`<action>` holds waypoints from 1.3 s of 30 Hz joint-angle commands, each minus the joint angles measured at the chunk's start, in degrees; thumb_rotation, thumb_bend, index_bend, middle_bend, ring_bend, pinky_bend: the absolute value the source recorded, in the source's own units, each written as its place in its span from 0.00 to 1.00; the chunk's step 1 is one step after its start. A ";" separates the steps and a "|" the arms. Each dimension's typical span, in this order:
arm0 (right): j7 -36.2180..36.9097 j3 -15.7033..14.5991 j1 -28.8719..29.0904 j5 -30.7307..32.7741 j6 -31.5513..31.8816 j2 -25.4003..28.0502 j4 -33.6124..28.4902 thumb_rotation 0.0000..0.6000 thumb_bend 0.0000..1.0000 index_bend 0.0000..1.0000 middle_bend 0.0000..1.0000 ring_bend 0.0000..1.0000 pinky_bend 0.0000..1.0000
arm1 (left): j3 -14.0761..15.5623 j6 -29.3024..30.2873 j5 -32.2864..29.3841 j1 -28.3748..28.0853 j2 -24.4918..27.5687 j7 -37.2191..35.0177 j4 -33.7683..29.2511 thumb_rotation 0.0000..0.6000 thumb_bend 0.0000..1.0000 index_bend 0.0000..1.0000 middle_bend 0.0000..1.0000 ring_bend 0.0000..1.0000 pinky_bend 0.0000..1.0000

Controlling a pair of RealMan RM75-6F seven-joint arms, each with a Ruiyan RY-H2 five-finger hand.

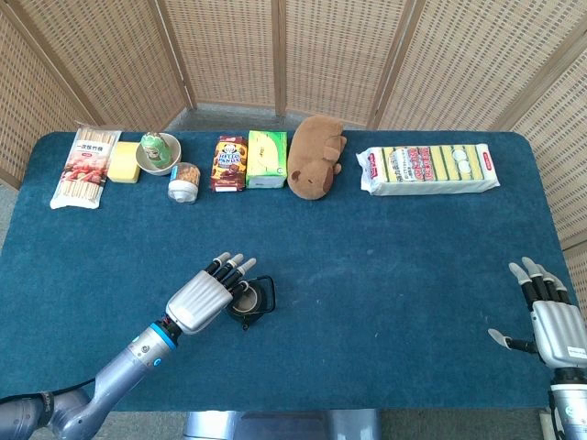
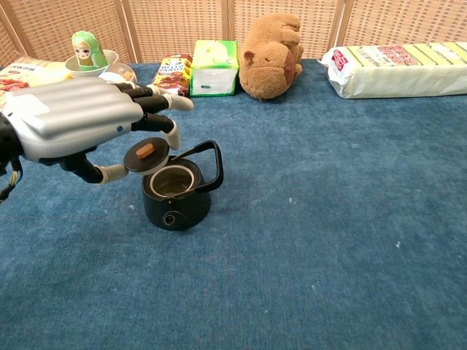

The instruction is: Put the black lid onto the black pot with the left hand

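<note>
The task stood well along but unfinished: the small round black lid with a brown knob [image 2: 146,154] was off the tabletop and carried in the air, not yet seated on the squat black pot with a hoop handle [image 2: 175,195].

Nearest the robot, the left hand [image 2: 76,124] pinched the lid between thumb and a finger, its other fingers stretched forward over the pot. In the chest view the lid hung tilted, just above the pot's open mouth and overlapping its left rim; whether it touched the rim could not be told. By my reading, what remained was to centre the lid over the opening, lower it flat, and let go.

Off to the far side, the right hand [image 1: 553,316] hovered at the tabletop's edge, fingers spread and holding nothing.

At the back of the blue cloth-covered tabletop [image 2: 328,219], well apart from the pot, stood a brown plush animal [image 2: 271,55] and a green tissue box [image 2: 214,68].
</note>
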 commanded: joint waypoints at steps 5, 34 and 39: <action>-0.01 0.06 0.02 0.38 -0.21 0.10 -0.09 0.87 0.00 0.05 0.00 0.03 0.00 | 0.54 -1.09 -0.55 -0.51 -1.37 0.71 0.85 1.00 0.38 0.31 0.00 0.00 0.11; 0.40 0.15 0.15 1.30 -1.06 0.58 -0.19 0.87 0.00 0.05 0.00 0.03 0.00 | -0.66 -1.56 -5.53 -2.20 -5.71 2.93 2.92 1.00 0.34 0.03 0.00 0.00 0.11; 0.25 0.10 0.19 1.37 -1.22 0.63 -0.30 0.87 0.00 0.05 0.00 0.03 0.00 | -0.68 -1.24 -6.88 -2.23 -4.25 3.88 1.21 1.00 0.29 0.00 0.00 0.00 0.10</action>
